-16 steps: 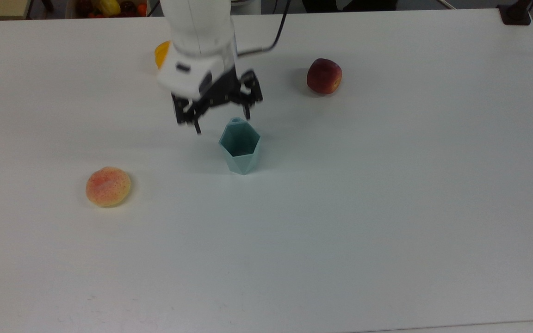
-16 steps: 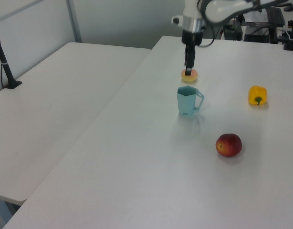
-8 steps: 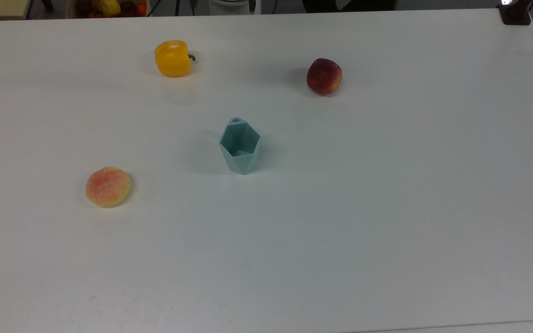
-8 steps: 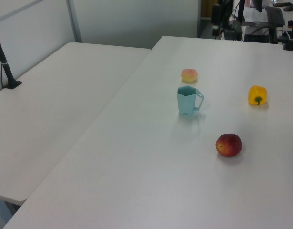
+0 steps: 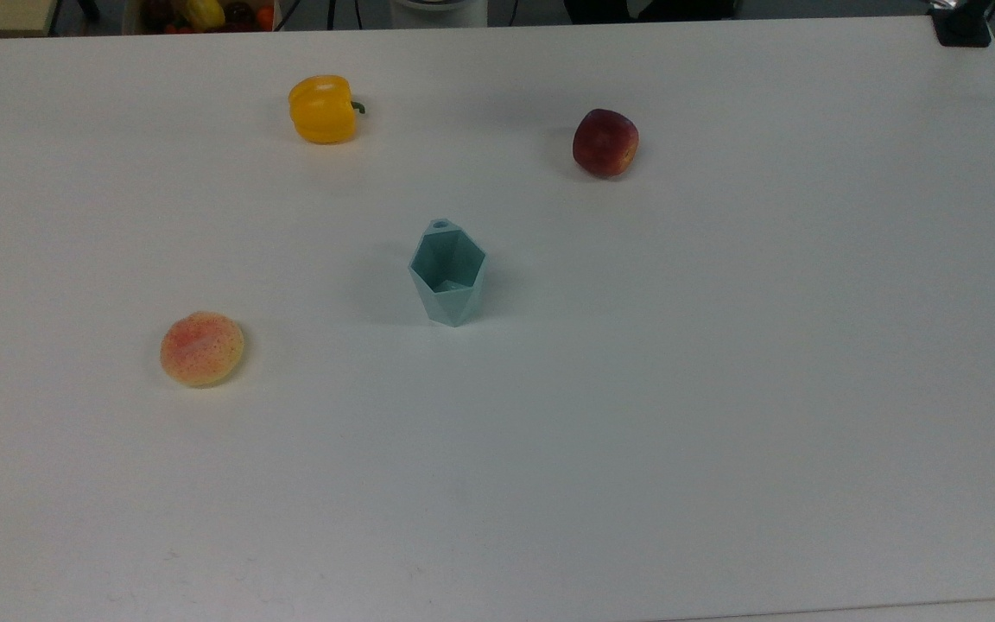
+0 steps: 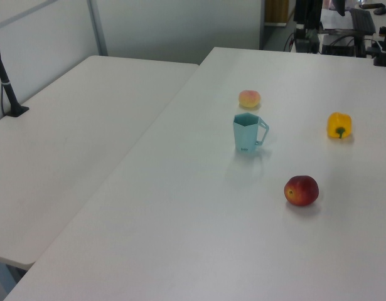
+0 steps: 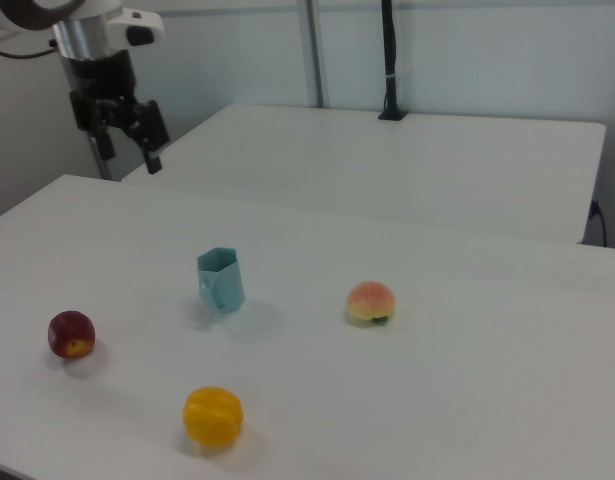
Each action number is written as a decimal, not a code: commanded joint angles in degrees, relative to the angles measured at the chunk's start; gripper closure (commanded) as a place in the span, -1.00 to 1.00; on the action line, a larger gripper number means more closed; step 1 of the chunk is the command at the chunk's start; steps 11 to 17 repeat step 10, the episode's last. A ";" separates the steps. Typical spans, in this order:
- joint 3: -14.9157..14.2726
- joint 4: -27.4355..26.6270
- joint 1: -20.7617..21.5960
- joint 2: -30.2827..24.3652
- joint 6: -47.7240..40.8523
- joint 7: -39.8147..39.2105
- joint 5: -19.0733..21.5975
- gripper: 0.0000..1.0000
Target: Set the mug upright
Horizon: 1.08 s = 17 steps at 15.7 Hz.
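In the top view a fruit bin is cut off by the upper edge; the surface runs past the left edge.

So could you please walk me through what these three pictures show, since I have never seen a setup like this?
They show one white table filmed by three fixed cameras: one from above, two from opposite sides. The machine is a single robot arm; in the right view its two-fingered hand hangs open and holds nothing, raised above the table's far left corner. On the table stand a pale teal faceted mug, upright with its opening upward, and three loose items around it: a yellow bell pepper, a dark red apple and a peach. None touches the mug.
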 commanded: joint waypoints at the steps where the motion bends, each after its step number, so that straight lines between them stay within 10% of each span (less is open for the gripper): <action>1: -8.00 -2.52 4.16 -0.53 5.24 -12.68 2.18 -1.00; 17: -8.10 -3.93 3.89 -0.53 8.86 -14.03 2.54 -1.00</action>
